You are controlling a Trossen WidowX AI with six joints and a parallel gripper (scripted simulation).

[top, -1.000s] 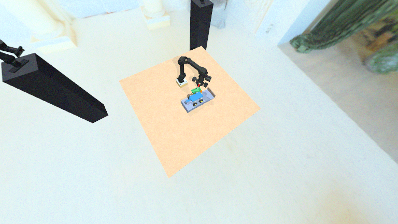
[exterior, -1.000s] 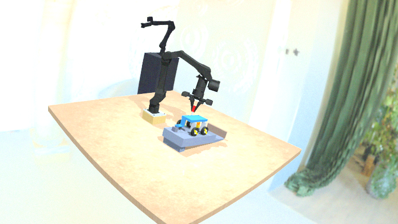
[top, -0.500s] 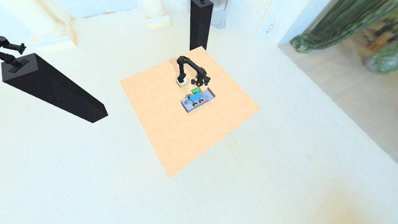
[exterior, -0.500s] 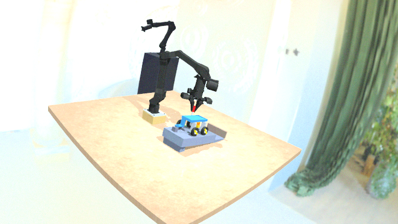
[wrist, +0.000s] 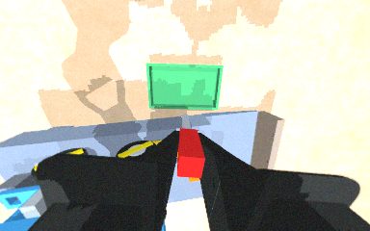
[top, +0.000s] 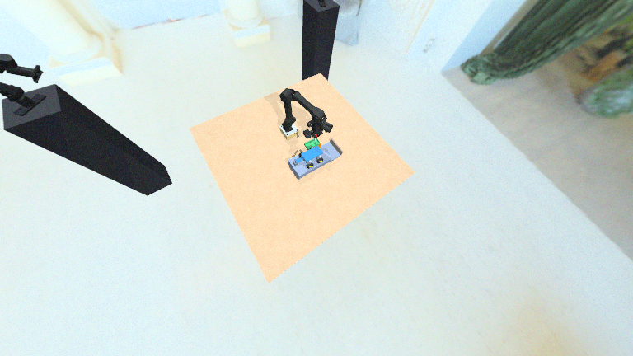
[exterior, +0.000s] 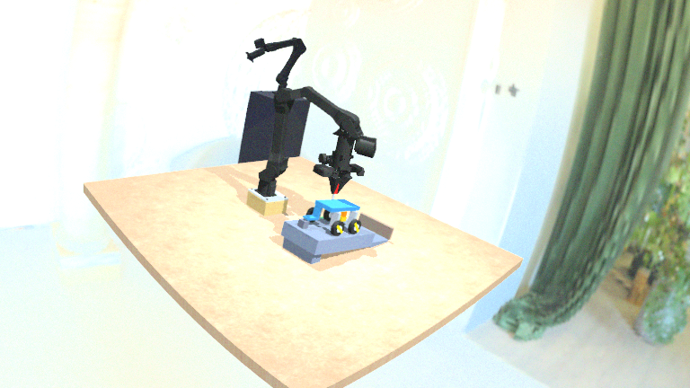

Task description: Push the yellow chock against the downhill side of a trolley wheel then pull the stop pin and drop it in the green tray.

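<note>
Stop pin (wrist: 190,154) clamped by its red head between the black fingers of the gripper (wrist: 191,161), filling the near middle of the wrist view. Thin shaft barely showing past the head, pointing toward the far side. In the exterior view, just a short red sliver (exterior: 336,189) hanging from the fingertips, up in the air above the far edge of the trolley's blue deck, not touching it as far as can be told.

Trolley (exterior: 335,213) sitting on the grey ramp (exterior: 325,242), blue top, black wheels with yellow hubs (exterior: 337,228) on the near side. Bit of orange and yellow (exterior: 343,216) tucked between the wheels, looks like the chock, but too small to say whether it's really pressed against a wheel. Tiny orange scrap peeking out under the red head in the wrist view too.

Green tray (wrist: 185,87) lying flat on the table beyond the ramp in the wrist view, straight ahead of the fingertips and apart from them, nothing visible inside. From the top camera, same tray (top: 311,144) wedged between the arm's base (top: 288,132) and the ramp, with the gripper above its far right side.

Tan table top (exterior: 213,261) under all of it, arm bent over from its pale base block.
</note>
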